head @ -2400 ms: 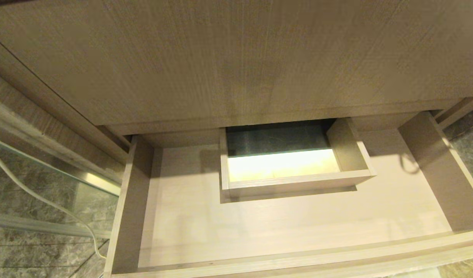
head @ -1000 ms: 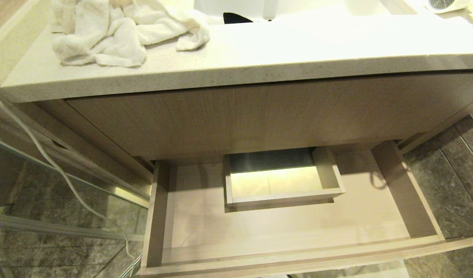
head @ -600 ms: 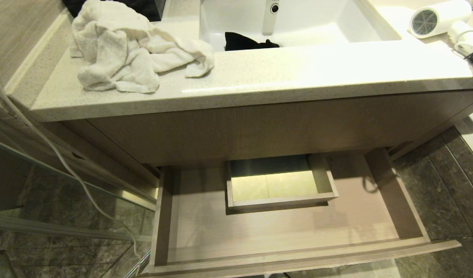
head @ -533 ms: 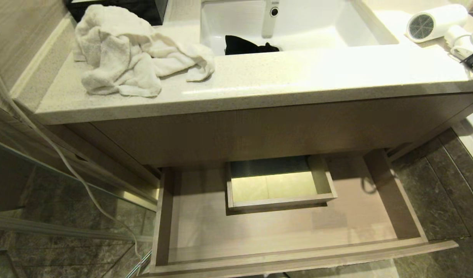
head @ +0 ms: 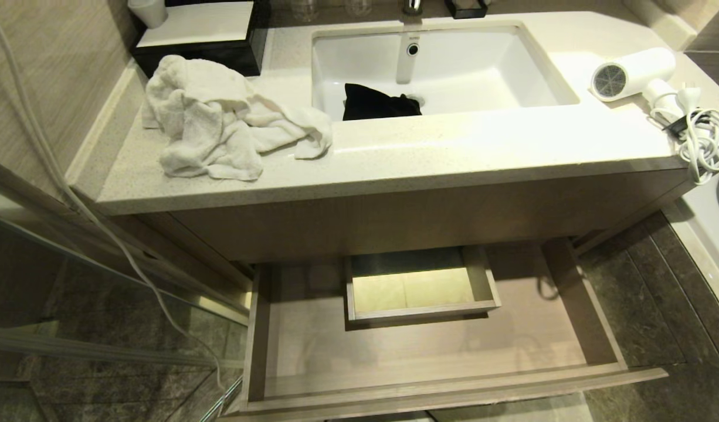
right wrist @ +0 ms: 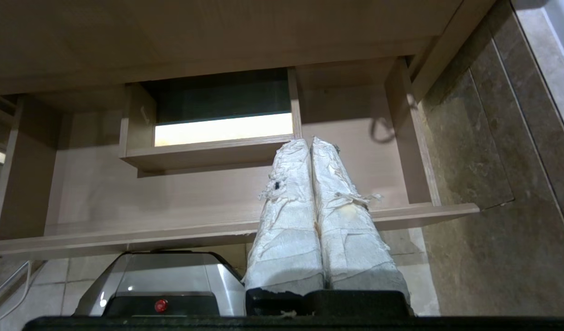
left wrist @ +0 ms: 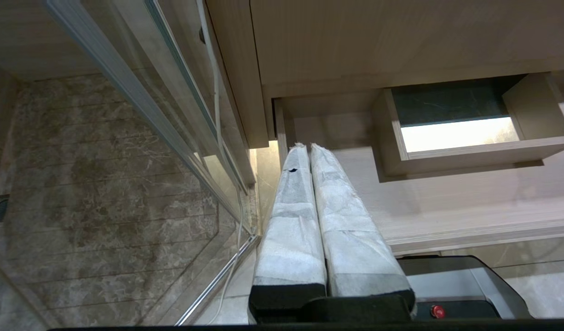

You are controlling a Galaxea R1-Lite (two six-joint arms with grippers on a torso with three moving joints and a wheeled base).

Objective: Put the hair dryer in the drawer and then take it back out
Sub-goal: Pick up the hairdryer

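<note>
Head view high, facing down — both wrist views low, sharing the drawer [head: 430,375].

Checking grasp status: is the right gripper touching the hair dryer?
Apart. Head view shows the hair dryer alone on the counter; right wrist view shows the right gripper shut, down by the open drawer.

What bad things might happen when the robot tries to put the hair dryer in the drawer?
1. The hair dryer has a tangled cord hanging over the counter edge; it might snag or drag.
2. The open drawer has a boxed cut-out in the middle, so the dryer might land on it rather than lie flat.
</note>
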